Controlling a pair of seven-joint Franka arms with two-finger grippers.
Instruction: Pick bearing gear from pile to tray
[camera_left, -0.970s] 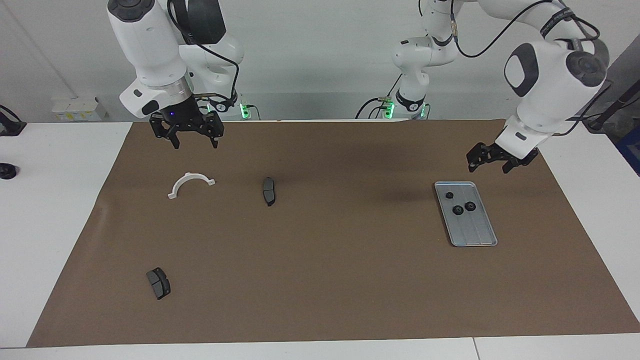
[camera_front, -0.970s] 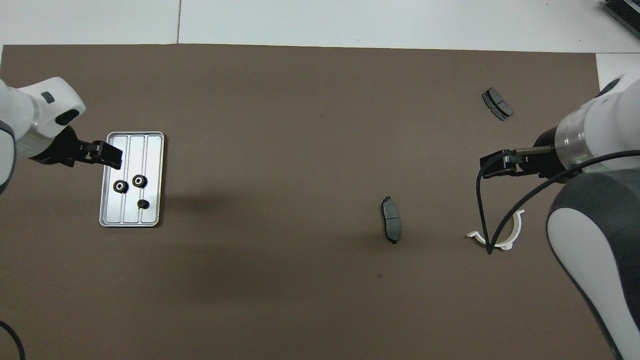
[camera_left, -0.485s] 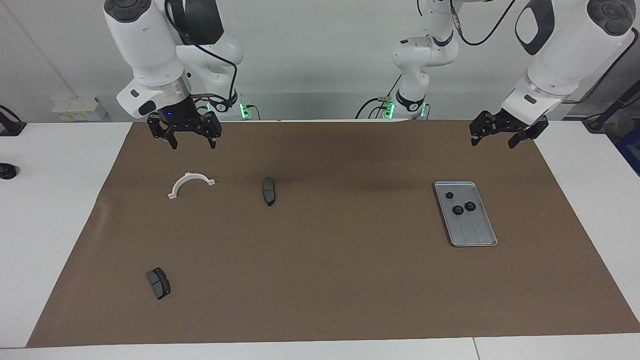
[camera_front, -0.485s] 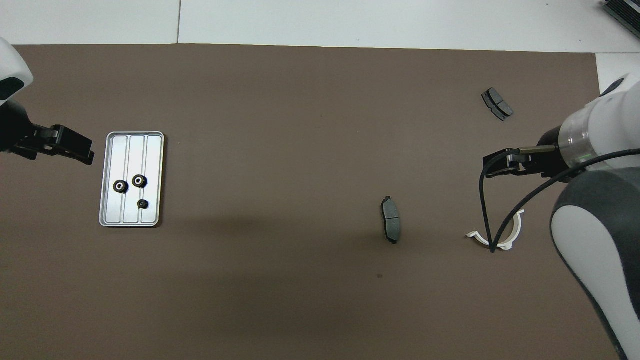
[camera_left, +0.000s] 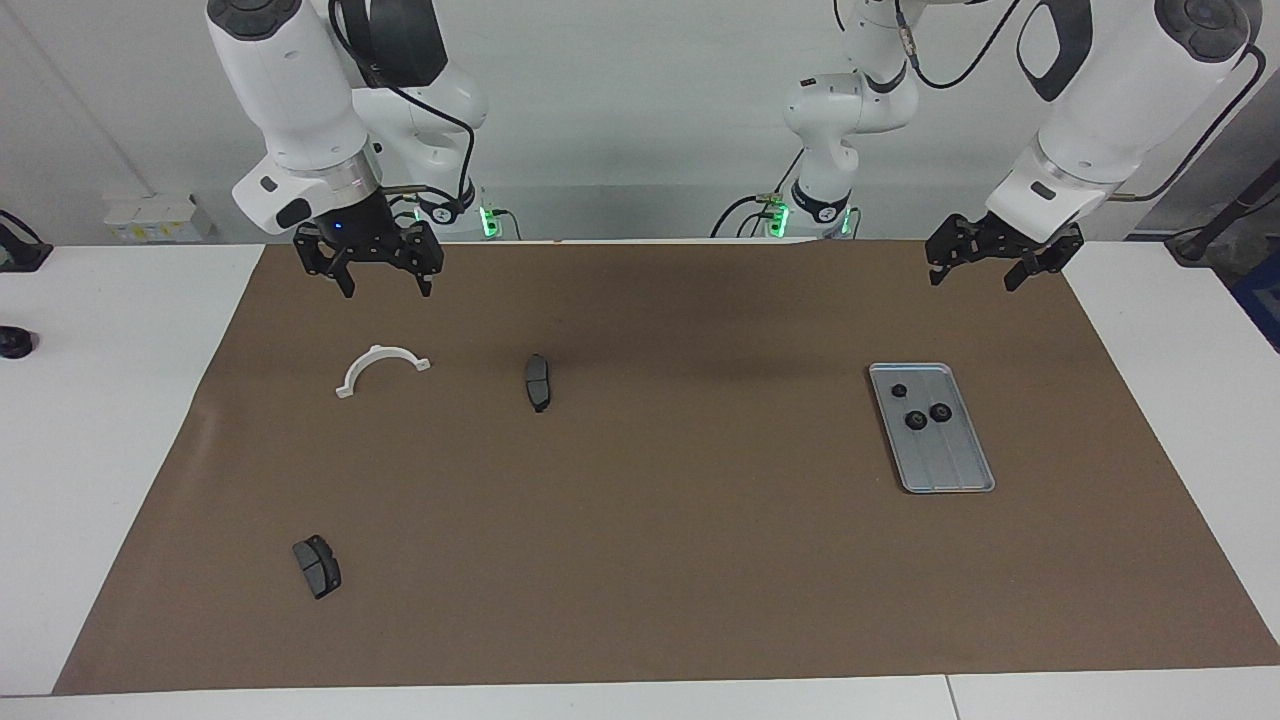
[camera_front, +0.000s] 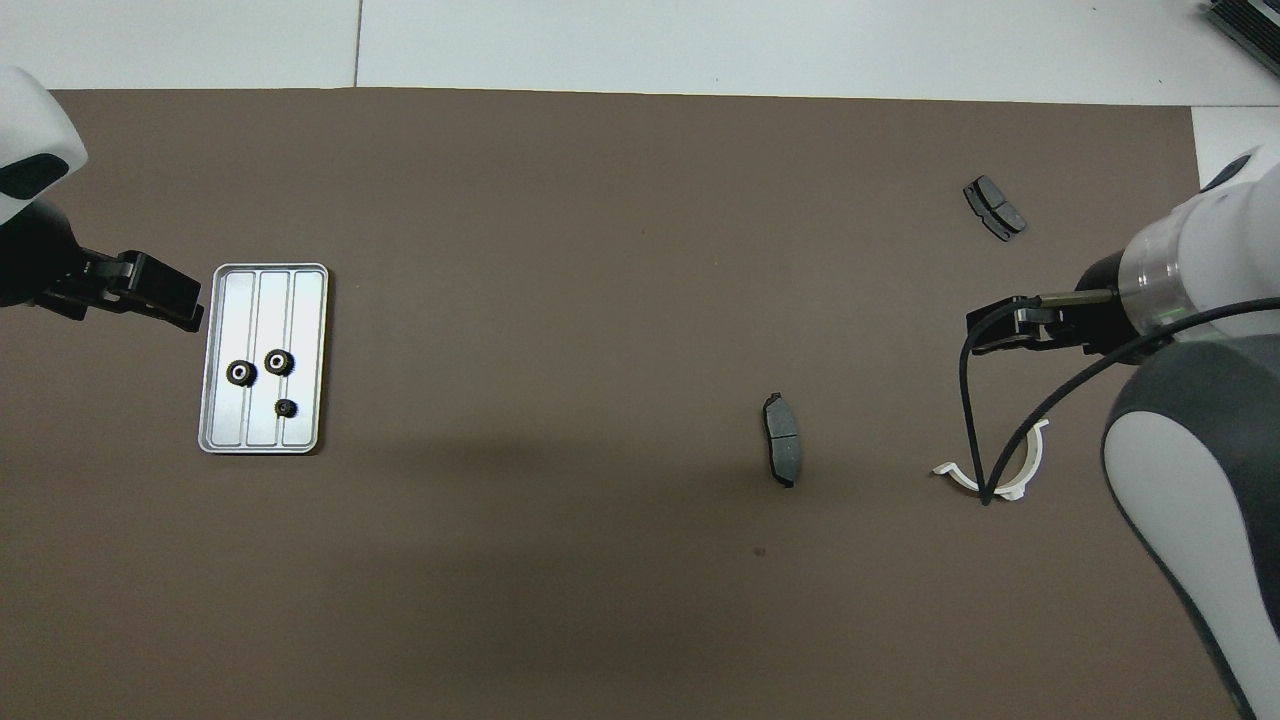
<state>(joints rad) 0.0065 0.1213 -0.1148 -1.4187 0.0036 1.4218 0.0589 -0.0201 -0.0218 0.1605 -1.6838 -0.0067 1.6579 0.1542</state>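
The silver tray (camera_left: 948, 470) lies on the brown mat toward the left arm's end; it also shows in the overhead view (camera_front: 262, 290). Three small black bearing gears (camera_left: 915, 420) (camera_front: 279, 361) lie in it. My left gripper (camera_left: 972, 270) (camera_front: 160, 298) hangs open and empty, high over the mat beside the tray. The pile's parts are a white half-ring bracket (camera_left: 383, 351) (camera_front: 1033, 465) and two dark brake pads (camera_left: 538, 382) (camera_left: 317, 566). My right gripper (camera_left: 388, 285) (camera_front: 990, 333) is open and empty, up over the mat near the bracket.
The brown mat (camera_left: 660, 560) covers most of the white table. One brake pad (camera_front: 782, 452) lies mid-table; the other brake pad (camera_front: 994, 207) lies far from the robots at the right arm's end. A cable hangs from the right wrist over the bracket.
My left gripper has risen from well above the tray's near end and drawn back toward the robots, empty. The right gripper has barely moved. The gears stay in the tray.
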